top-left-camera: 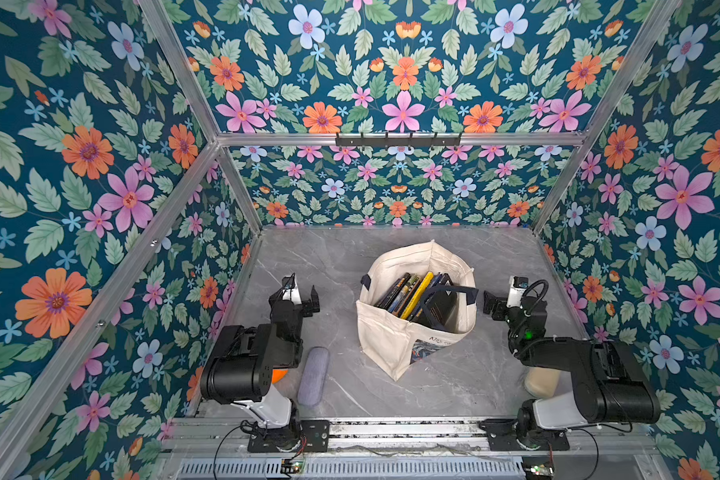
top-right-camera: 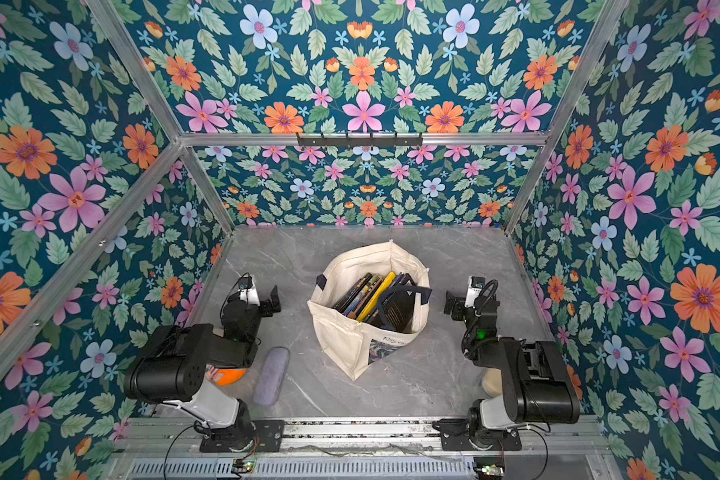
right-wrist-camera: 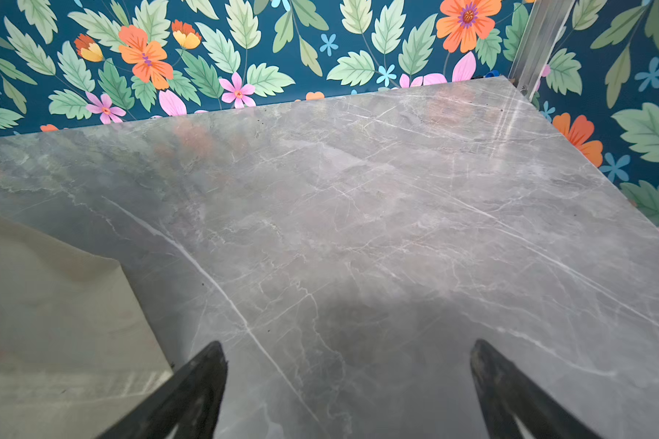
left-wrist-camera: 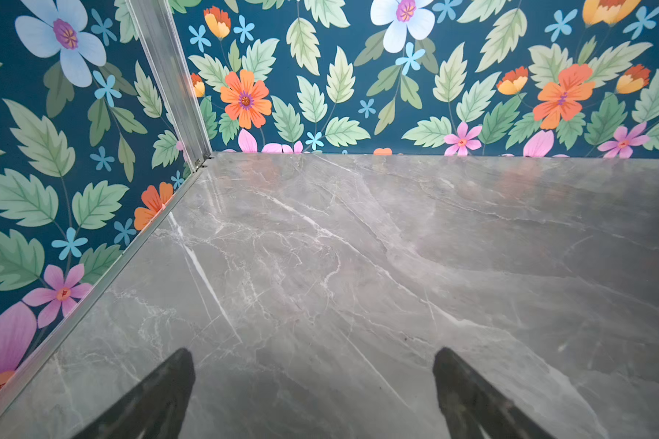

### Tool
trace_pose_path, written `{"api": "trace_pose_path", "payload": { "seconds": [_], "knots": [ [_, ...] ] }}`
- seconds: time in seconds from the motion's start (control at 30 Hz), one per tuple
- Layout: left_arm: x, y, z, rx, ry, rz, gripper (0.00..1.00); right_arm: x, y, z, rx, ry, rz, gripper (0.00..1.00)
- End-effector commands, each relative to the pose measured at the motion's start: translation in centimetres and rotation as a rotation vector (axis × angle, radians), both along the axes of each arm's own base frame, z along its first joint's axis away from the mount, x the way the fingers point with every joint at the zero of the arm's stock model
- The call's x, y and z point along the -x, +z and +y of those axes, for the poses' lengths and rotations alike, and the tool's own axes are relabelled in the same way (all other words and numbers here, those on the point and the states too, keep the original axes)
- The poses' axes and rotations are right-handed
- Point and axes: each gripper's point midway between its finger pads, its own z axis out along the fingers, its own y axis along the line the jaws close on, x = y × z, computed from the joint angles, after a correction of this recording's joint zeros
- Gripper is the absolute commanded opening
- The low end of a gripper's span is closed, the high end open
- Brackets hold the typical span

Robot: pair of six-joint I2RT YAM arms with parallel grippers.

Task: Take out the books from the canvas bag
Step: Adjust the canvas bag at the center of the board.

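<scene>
In the middle of the grey marble-patterned counter, the thin paperback books stand on edge inside the large cream canvas bag with navy handles. They lean in a packed row with their top edges showing in both top views: dark covers, one bright yellow, a black one on the right side. One navy handle drapes across them. The bag stands upright with its mouth open and a dark printed picture on the side facing the near edge.

The left gripper hangs above bare counter left of the bag, fingers spread wide and grasping nothing, pointing at the far left corner. Its arm is folded, the elbow back over the near edge. The right gripper is likewise released and spread wide, just beside the bag's right wall but apart from it; cream canvas shows by one finger in the right wrist view. Its arm folds the same way.

A grey-lilac oblong pouch lies near the left arm at the near edge, an orange object partly hidden under that arm, and a beige object under the right arm. Behind the bag the counter runs bare to the far edge and both far corners, closed in by floral walls.
</scene>
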Motion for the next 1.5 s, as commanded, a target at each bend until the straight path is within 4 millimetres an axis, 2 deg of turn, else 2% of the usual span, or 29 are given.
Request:
{"api": "trace_pose_path", "payload": {
  "seconds": [0.0,0.6,0.73,0.83,0.9,1.0,1.13,1.23,1.3,1.37,1.47],
  "knots": [
    [0.0,0.1,0.2,0.003,0.013,-0.005,1.0,-0.2,0.5,-0.1,0.003,-0.004,-0.022,0.99],
    [0.0,0.1,0.2,0.004,0.011,-0.005,1.0,-0.2,0.5,-0.1,0.004,-0.004,-0.022,0.99],
    [0.1,0.1,0.2,0.004,0.013,-0.005,1.0,0.0,1.0,0.3,0.002,0.015,-0.033,0.99],
    [-0.2,1.7,1.2,0.0,0.071,0.004,1.0,0.4,2.1,0.4,0.007,0.013,-0.026,0.99],
    [-0.5,3.4,2.3,0.019,0.144,0.029,1.0,0.8,3.1,0.5,0.025,-0.015,0.024,0.99],
    [-0.5,5.7,2.3,0.08,0.156,0.011,1.0,1.0,4.1,1.8,0.043,0.007,0.042,0.99],
    [0.0,7.0,1.5,0.251,0.145,-0.027,1.0,1.7,5.4,3.9,-0.006,0.071,0.033,0.99],
    [0.2,7.7,1.5,0.447,0.197,0.012,1.0,3.0,8.0,6.1,-0.096,0.184,-0.05,0.99],
    [-0.2,8.1,0.0,0.517,0.134,0.063,1.0,3.9,9.9,6.9,-0.163,0.22,-0.111,0.99],
    [-0.3,8.2,-0.8,0.568,0.113,0.102,1.0,4.5,11.2,6.6,-0.211,0.195,-0.155,0.99],
    [-0.4,7.9,-2.5,0.73,0.057,0.133,1.0,4.8,11.1,4.4,-0.365,0.025,-0.166,0.99]
  ]
}}
